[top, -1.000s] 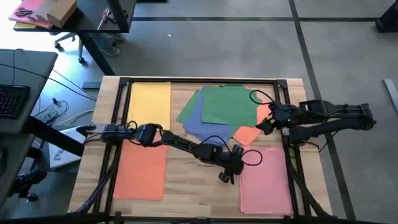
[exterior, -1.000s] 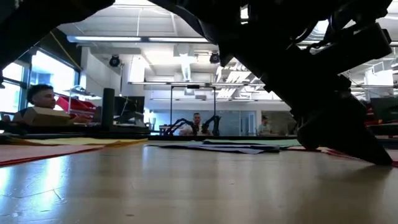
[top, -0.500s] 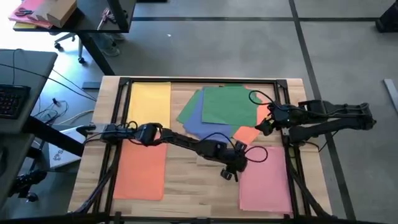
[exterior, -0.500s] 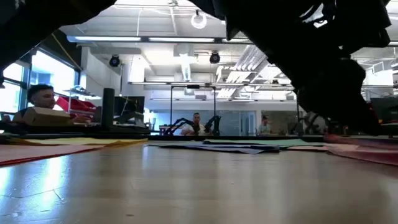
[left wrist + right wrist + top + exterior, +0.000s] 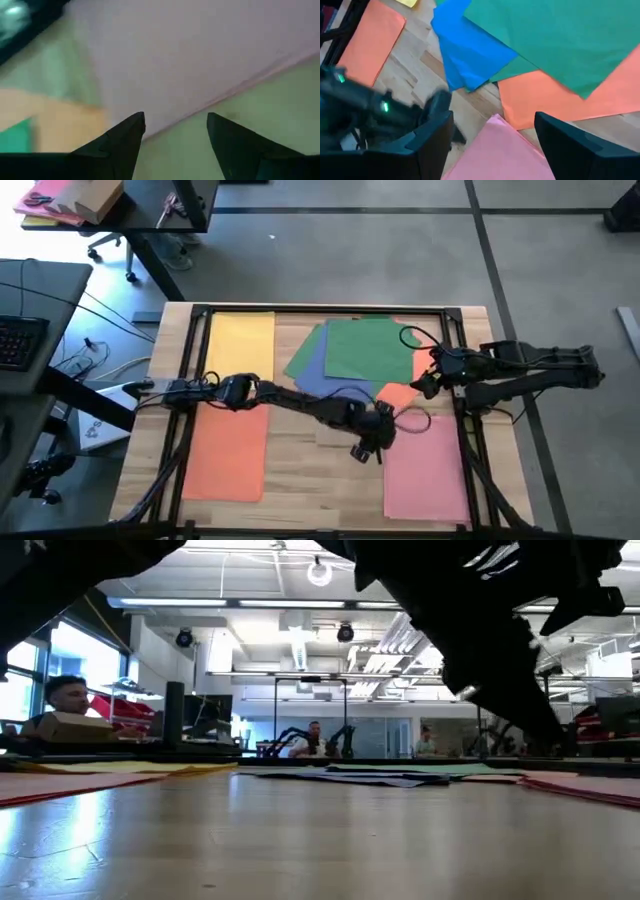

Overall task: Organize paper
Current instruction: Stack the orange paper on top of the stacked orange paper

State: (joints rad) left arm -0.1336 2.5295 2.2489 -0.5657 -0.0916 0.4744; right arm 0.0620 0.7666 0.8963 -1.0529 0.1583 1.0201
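Observation:
Coloured paper lies flat on the wooden table [image 5: 300,470]. A yellow sheet [image 5: 240,340] is at the far left, an orange sheet [image 5: 225,455] at the near left and a pink sheet [image 5: 425,475] at the near right. Green [image 5: 370,348], blue [image 5: 315,375] and orange [image 5: 400,395] sheets overlap in a loose pile at the far middle. My left gripper [image 5: 365,450] hovers open over the pink sheet's left edge [image 5: 200,107]. My right gripper [image 5: 425,380] stands open above the pile's right side [image 5: 545,95].
A black frame [image 5: 320,308] runs around the table's edges. Bare wood shows at the near middle, between the orange and pink sheets. People and other tables show in the room beyond [image 5: 310,740].
My left gripper has risen off the table top and moved a little toward the far edge, staying near the pink sheet's left edge. The right arm has kept still.

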